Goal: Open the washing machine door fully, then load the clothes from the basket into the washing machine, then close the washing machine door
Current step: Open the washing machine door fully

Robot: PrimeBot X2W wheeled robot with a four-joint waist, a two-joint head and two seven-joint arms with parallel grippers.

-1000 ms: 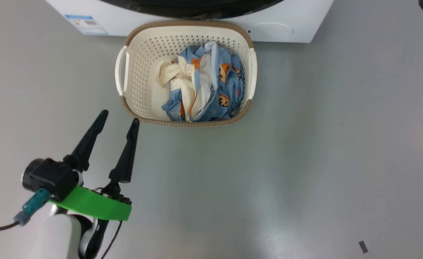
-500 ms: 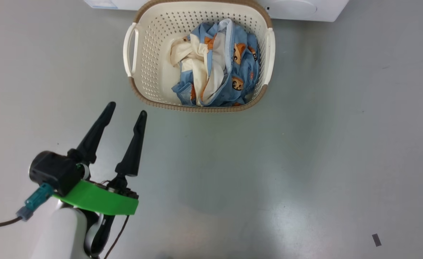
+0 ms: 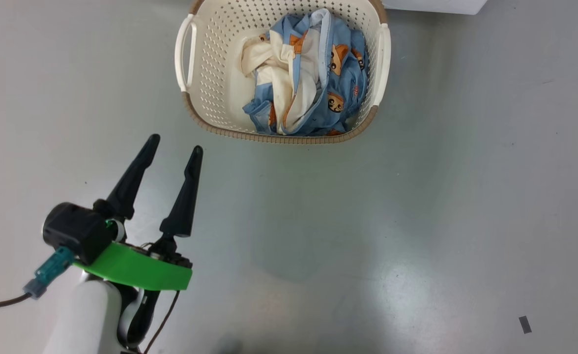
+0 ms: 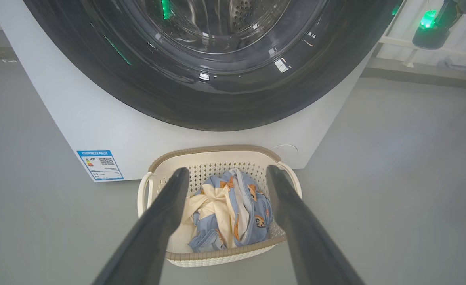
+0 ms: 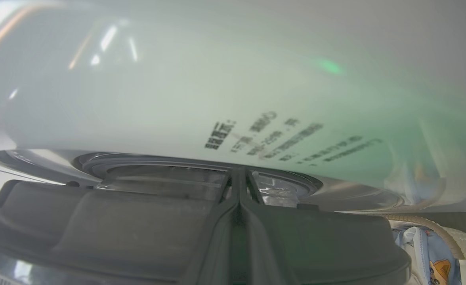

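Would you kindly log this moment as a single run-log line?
washing machine door: looks shut | clothes: in basket | left claw: open, empty | right claw: shut

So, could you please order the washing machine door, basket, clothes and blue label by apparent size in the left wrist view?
1. washing machine door, though cropped by the frame
2. basket
3. clothes
4. blue label

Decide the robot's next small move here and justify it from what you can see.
Probably pull the washing machine door open with the right tool. The door looks to cover the drum, the clothes lie in the basket, and the shut right tool sits close to a white printed surface, while the open left tool hangs over floor beside the basket.
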